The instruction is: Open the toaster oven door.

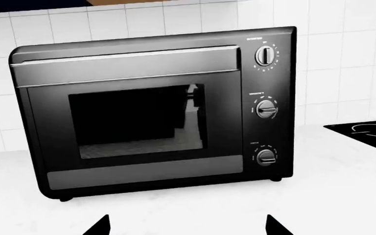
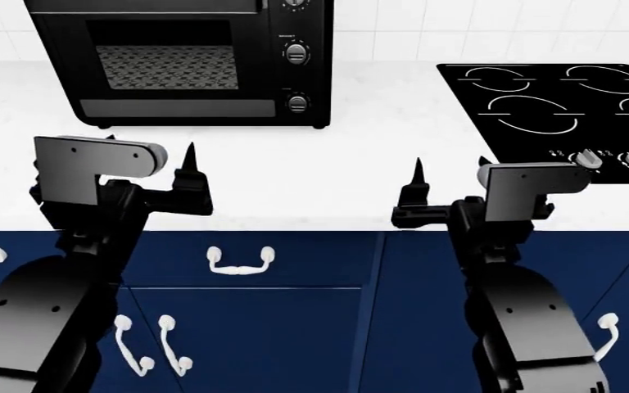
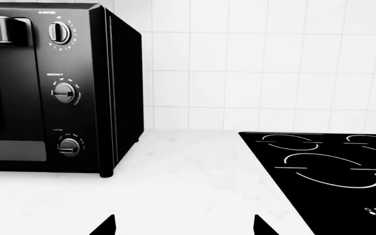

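Note:
The toaster oven (image 1: 155,110) stands on the white counter against the tiled wall, with three knobs (image 1: 265,109) in a column. The toaster oven door (image 1: 135,122) is closed, and its bar handle (image 1: 126,66) runs along the top edge. The oven also shows in the head view (image 2: 183,57) and the right wrist view (image 3: 57,93). My left gripper (image 1: 188,227) is open and empty, hovering over the counter in front of the door, well short of it (image 2: 191,176). My right gripper (image 3: 183,227) is open and empty over the counter between the oven and the cooktop (image 2: 415,188).
A flat black cooktop (image 2: 555,98) with white rings and knobs lies on the counter (image 2: 380,155) to the right of the oven. It also shows in the right wrist view (image 3: 332,166). Blue cabinet fronts with white handles (image 2: 238,262) sit below the counter's front edge.

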`<state>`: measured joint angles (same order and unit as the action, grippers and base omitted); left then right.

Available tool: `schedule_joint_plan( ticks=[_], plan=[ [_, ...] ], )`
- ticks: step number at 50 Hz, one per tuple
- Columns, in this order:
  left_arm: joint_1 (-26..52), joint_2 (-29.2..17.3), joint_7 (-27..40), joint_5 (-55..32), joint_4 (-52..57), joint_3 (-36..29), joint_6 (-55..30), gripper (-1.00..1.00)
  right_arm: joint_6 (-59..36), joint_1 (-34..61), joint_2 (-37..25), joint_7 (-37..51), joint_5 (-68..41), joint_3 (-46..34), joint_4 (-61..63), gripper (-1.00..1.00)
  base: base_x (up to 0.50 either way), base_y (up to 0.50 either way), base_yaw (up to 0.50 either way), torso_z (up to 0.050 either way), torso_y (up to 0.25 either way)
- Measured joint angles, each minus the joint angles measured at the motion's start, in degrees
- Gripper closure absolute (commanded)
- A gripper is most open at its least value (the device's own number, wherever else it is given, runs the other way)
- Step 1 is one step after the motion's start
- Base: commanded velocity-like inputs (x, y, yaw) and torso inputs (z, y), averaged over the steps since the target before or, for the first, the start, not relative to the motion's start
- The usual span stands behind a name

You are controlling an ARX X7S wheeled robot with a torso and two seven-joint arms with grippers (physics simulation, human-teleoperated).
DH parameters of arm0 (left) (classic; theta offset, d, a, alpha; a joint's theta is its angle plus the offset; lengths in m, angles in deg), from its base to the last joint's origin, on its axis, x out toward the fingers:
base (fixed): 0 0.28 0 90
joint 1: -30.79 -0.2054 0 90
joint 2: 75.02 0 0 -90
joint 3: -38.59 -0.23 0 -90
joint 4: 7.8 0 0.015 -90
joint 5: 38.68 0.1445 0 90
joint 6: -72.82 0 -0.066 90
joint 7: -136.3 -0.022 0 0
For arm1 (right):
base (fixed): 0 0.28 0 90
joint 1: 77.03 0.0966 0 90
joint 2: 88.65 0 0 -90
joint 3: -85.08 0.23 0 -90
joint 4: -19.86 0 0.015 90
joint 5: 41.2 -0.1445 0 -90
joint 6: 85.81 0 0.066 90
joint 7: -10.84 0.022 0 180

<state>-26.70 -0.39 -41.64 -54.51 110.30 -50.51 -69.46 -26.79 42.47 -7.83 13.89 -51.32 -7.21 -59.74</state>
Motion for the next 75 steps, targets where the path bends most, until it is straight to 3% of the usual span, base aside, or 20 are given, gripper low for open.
schedule_joint_plan(
  ticks=[17,40,48,61,68,75],
  plan=[
    [4.82,-2.06,0.48,-0.65,1.78,-0.88,-5.43,-1.00,-2.77,2.84,-0.64,0.03,-1.70,0.10,0.50,-1.00,0.21,0.00,0.00,0.000,0.000],
    [6.04,-3.80,0.42,-0.63,2.61,-3.05,-6.76,-1.00,-2.30,2.93,-0.81,0.29,-2.98,-0.26,-0.13,-1.00,0.22,0.00,0.00,0.000,0.000],
    [9.64,-11.61,-1.84,5.15,3.61,-13.22,-4.76,-1.00,-1.62,2.54,-0.88,0.44,-3.46,-0.08,-0.26,-1.00,0.00,0.00,0.00,0.000,0.000],
    [25.31,-26.70,-13.75,19.48,1.99,-36.72,1.42,-1.00,-0.46,2.16,-0.61,0.31,-4.27,-0.59,-0.81,-1.00,0.00,0.00,0.00,0.000,0.000],
    [31.99,-30.60,-19.37,24.45,-2.00,-44.90,6.80,-1.00,-0.42,2.14,-0.66,0.37,-4.87,-0.60,-0.56,-1.00,0.00,0.00,0.00,0.000,0.000],
    [37.15,-31.59,-23.34,27.11,-8.02,-50.02,12.47,-1.00,-0.45,2.37,-0.78,0.47,-5.38,-0.59,-0.45,-1.00,0.00,0.00,0.00,0.000,0.000]
  ],
)
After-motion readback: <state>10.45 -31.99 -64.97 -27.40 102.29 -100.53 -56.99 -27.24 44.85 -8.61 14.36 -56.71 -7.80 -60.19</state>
